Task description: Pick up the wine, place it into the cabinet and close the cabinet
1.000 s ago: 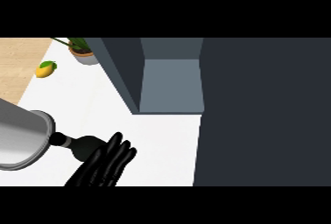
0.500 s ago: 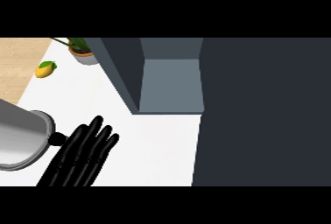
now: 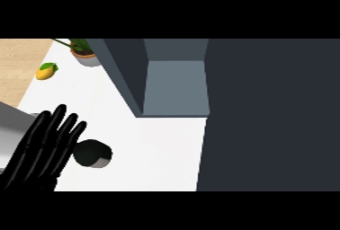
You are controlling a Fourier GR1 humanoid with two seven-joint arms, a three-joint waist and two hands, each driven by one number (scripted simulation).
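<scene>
- The wine [image 3: 93,153] stands upright on the white counter [image 3: 153,152]; you look straight down its long axis, so only a dark round top with a grey edge shows.
- It sits just beside the fingers of your left hand [image 3: 43,150], at the lower left of the head view.
- That hand is black, its fingers straight and spread, pointing up the view; it has hold of nothing.
- The cabinet [image 3: 174,85] stands open, its grey interior showing nothing inside.
- A potted plant [image 3: 83,51] and a yellow fruit [image 3: 45,72] lie at the far left.
</scene>
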